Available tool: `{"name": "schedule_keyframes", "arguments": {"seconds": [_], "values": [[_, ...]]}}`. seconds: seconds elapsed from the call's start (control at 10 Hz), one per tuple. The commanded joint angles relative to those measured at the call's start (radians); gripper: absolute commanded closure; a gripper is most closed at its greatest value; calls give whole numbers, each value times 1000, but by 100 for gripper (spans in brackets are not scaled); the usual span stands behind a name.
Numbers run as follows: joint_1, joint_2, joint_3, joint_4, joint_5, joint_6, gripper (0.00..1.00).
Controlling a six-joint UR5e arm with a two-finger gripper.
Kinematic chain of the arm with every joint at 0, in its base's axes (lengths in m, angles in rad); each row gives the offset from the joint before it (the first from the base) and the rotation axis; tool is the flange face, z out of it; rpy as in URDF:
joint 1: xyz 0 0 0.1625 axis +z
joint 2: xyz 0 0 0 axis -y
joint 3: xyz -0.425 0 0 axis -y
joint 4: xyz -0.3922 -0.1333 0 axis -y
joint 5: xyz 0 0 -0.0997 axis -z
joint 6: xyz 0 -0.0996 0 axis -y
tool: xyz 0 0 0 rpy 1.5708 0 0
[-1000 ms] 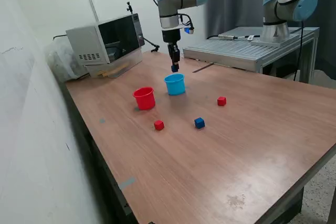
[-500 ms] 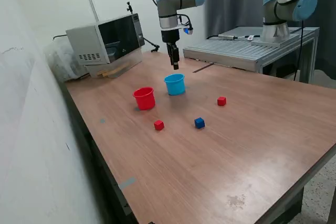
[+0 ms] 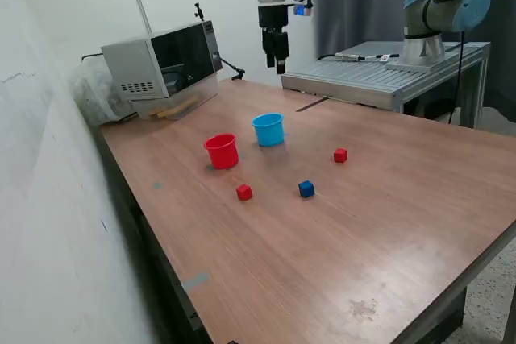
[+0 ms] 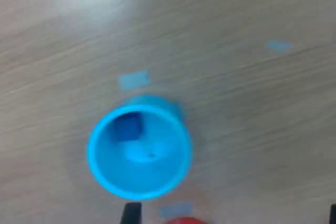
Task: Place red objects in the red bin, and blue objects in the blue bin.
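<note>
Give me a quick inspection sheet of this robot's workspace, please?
Surface: wooden table, a few scuffs.
Job's things: red cup and blue cup upright, apart; one blue cube inside the blue cup; another blue cube and two red cubes loose on the table.
Clutter: microwave at the far edge.
Claw: raised above the table, holding nothing.
Cables: black ones on the arm.
Surroundings: white wall, metal platform, dark curtain.

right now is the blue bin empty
No: the wrist view looks straight down into the blue bin, and a dark-blue cube lies inside it on the bottom, close to the wall.
</note>
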Motion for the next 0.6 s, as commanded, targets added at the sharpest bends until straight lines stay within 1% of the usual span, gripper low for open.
{"name": "schedule_keyframes", "arguments": {"seconds": [0.0, 0.2, 0.3, 0.4, 0.5], "values": [[124, -143, -3, 121, 3, 0, 0], [265, -191, -10, 147, 6, 8, 0], [303, -187, -28, 147, 6, 15, 0], [342, -168, -70, 146, 8, 37, 0], [368, -129, -126, 146, 6, 78, 0]]}}
